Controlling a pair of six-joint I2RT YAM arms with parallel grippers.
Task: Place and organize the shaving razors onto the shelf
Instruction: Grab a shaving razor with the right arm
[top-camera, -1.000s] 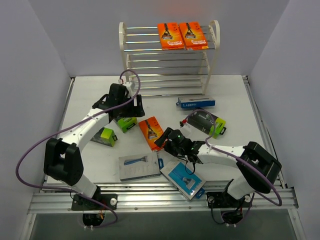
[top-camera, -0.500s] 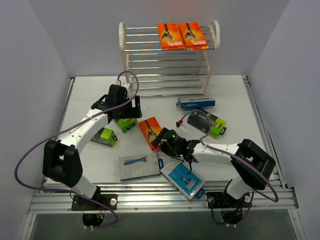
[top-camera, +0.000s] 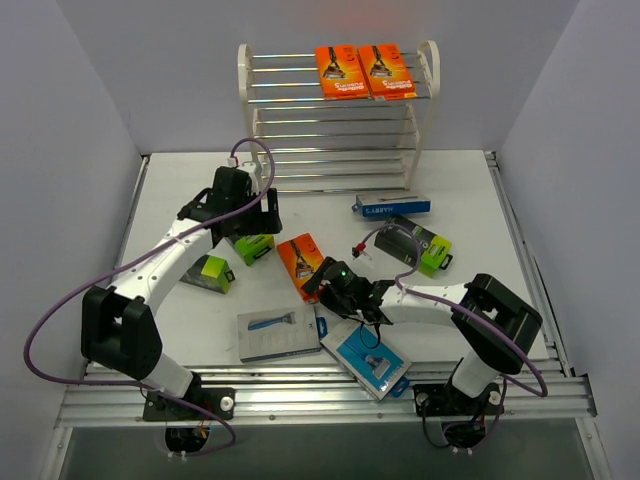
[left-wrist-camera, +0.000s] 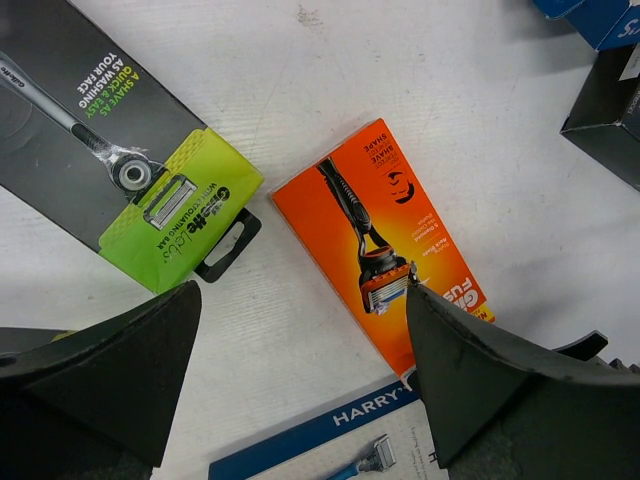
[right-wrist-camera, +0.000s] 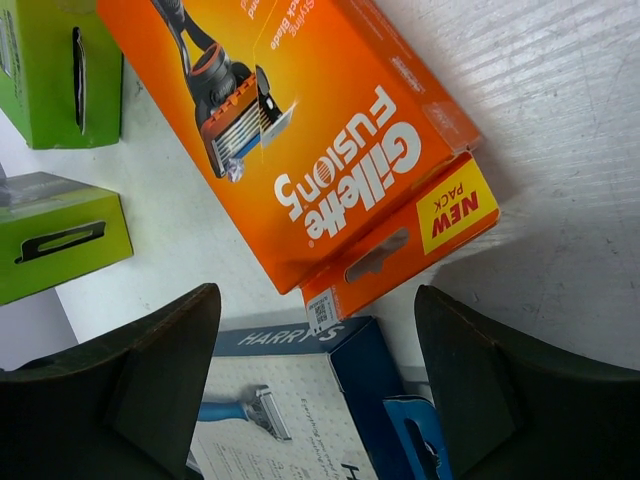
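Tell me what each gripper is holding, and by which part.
Nothing. The left gripper and the right gripper both stand open and empty over the loose orange razor pack.

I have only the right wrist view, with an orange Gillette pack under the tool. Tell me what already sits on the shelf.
Observer: An orange pack and a second orange pack lie side by side on the top tier of the shelf.
Operator: Now give me the left tool.
Observer: The left tool hovers open and empty near a black-and-lime box.
Operator: Name a pack outside my view.
Observer: A blue pack lies on the table by the shelf's front right foot.
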